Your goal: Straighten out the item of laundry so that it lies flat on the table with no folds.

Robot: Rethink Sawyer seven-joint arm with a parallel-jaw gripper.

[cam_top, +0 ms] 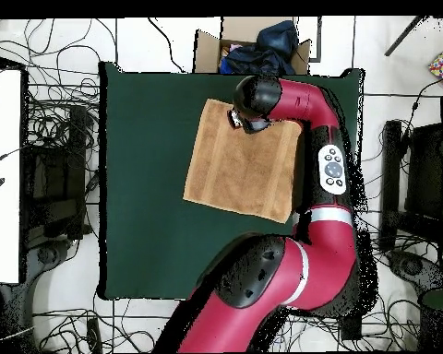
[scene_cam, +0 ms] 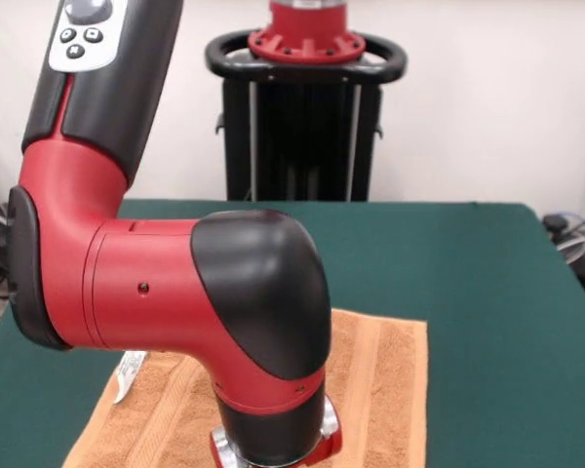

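- One table [cam_top: 151, 184] with a dark green top lies under the whole scene and reaches well beyond the cloth on every side seen from overhead.
- The red and black arm [cam_top: 327, 166] bends across the table; its wrist end [cam_top: 256, 100] hangs over the cloth's edge farthest from the robot's base.
- The towel [cam_top: 239, 166], orange-tan terry, lies spread as a near-rectangle directly below the wrist and extends from there toward the base; woven band stripes [scene_cam: 175, 400] show in the front view.
- The gripper itself is hidden beneath the wrist housing in both views; whether its jaws are parted or hold any cloth cannot be told.
- A small white tag [scene_cam: 129, 374] sits at the towel's edge, well to the left of the wrist in the front view.
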